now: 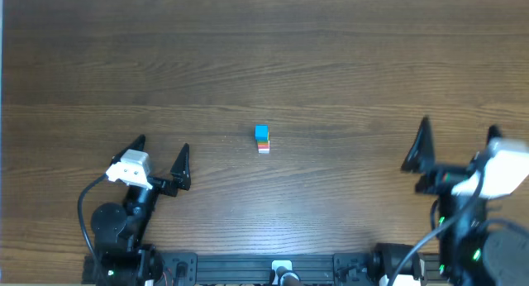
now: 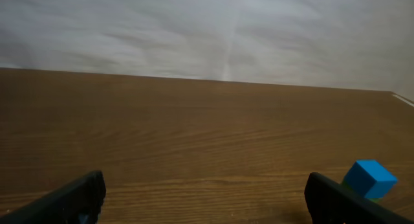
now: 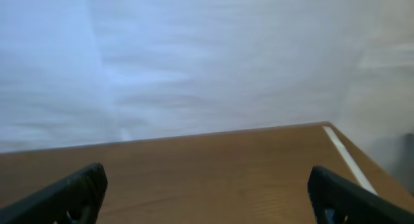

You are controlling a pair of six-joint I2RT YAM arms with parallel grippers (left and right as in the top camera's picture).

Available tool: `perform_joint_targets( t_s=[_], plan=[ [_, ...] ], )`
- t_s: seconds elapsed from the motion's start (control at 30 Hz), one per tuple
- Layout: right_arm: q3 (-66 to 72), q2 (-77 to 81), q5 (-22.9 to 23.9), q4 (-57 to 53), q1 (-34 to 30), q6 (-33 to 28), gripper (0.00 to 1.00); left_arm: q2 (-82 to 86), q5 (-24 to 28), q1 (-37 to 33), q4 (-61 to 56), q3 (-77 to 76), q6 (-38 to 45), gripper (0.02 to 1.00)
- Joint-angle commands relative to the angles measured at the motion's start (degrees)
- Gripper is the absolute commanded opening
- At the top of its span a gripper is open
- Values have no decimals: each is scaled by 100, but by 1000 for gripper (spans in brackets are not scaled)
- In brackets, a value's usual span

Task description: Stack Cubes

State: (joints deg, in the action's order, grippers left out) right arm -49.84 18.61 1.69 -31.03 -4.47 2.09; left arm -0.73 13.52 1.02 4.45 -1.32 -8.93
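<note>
Midway between the table's (image 1: 331,54) left and right edges stands a small stack of cubes (image 1: 262,140), with a blue cube (image 1: 261,133) on top and orange and paler layers beneath. Toward the near edge, the left end effector (image 1: 159,158) sits with its fingers spread wide, well apart from the stack. Its wrist view catches the blue cube just past one finger (image 2: 336,201). Toward the right edge, the right end effector (image 1: 457,144) is likewise spread apart, facing a pale wall (image 3: 194,68).
</note>
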Motion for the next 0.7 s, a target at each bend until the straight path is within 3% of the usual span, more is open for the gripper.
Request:
perform_joint_targets(
  t_s=[0.03, 0.27, 0.7],
  plan=[
    [970, -981, -431, 282, -33, -48, 991, 35, 39, 26, -20, 37, 103, 1000],
    [2400, -1801, -925, 758, 24, -31, 991, 35, 39, 26, -20, 37, 103, 1000],
    [4061, -1829, -935, 2927, 262, 37, 993, 35, 39, 26, -20, 37, 103, 1000]
  ],
)
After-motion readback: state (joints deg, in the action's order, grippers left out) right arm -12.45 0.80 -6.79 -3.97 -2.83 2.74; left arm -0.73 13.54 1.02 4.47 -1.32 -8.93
